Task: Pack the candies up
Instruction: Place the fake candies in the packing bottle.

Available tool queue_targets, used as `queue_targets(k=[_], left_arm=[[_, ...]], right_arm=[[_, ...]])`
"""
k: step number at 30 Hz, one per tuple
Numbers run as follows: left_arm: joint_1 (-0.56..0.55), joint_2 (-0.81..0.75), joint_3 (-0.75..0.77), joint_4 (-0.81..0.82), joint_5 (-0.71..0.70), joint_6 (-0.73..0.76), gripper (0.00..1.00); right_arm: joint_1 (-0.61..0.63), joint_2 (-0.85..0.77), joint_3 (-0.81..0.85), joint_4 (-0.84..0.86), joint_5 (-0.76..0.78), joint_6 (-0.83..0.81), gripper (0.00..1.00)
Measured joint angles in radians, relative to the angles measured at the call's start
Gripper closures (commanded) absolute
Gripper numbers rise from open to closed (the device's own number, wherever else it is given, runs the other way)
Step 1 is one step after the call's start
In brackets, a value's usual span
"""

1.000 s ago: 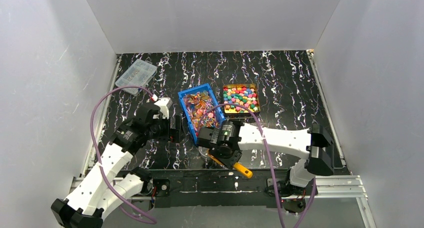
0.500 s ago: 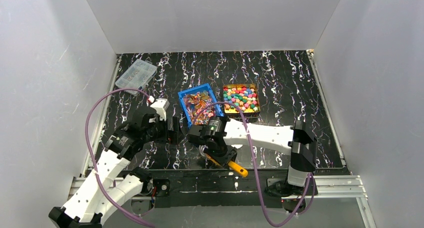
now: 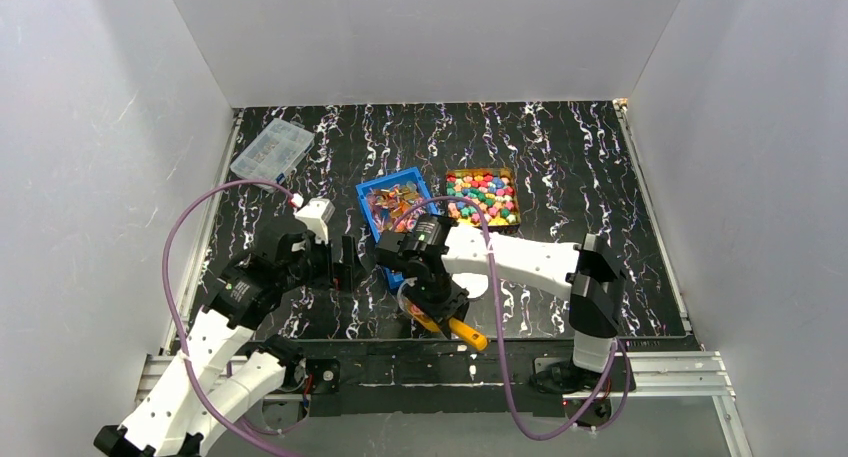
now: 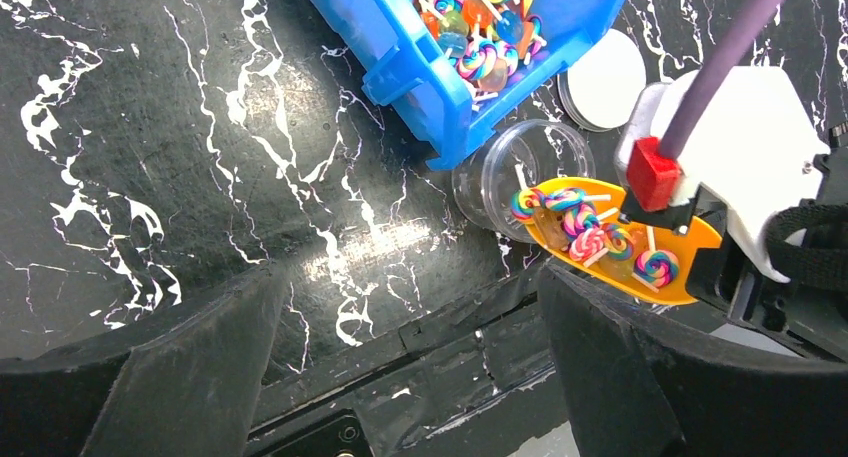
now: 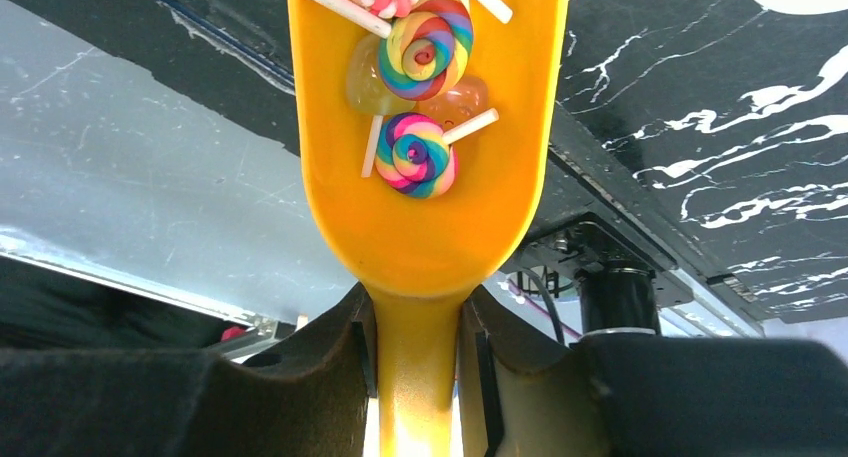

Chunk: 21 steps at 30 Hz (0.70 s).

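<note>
Black white-veined tabletop [image 3: 575, 152], plain white walls [image 3: 430, 37]

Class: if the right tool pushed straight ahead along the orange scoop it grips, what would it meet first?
Most likely the clear cup, whose rim sits at the tip of the scoop in the right tool; the blue bin lies just beyond. Whether the tip clears the rim is unclear.
</note>
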State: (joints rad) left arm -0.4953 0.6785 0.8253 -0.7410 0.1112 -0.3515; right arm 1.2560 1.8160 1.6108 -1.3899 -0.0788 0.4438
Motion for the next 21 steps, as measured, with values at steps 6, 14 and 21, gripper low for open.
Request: queue_targets(k=[6, 14, 21], left_arm=[[-0.020, -0.009, 0.000, 0.000, -0.008, 0.000, 0.02], [-0.053, -0.017, 0.000, 0.000, -0.026, -0.002, 0.02], [-0.077, -0.025, 0.000, -0.001, -0.041, -0.004, 0.02]], right_arm=[[-0.036, 0.005, -0.003, 0.000, -0.072, 0.013, 0.99], [-0.086, 0.005, -0.003, 0.000, -0.142, 0.037, 0.99], [-0.132, 0.005, -0.011, 0.000, -0.210, 0.049, 0.99]])
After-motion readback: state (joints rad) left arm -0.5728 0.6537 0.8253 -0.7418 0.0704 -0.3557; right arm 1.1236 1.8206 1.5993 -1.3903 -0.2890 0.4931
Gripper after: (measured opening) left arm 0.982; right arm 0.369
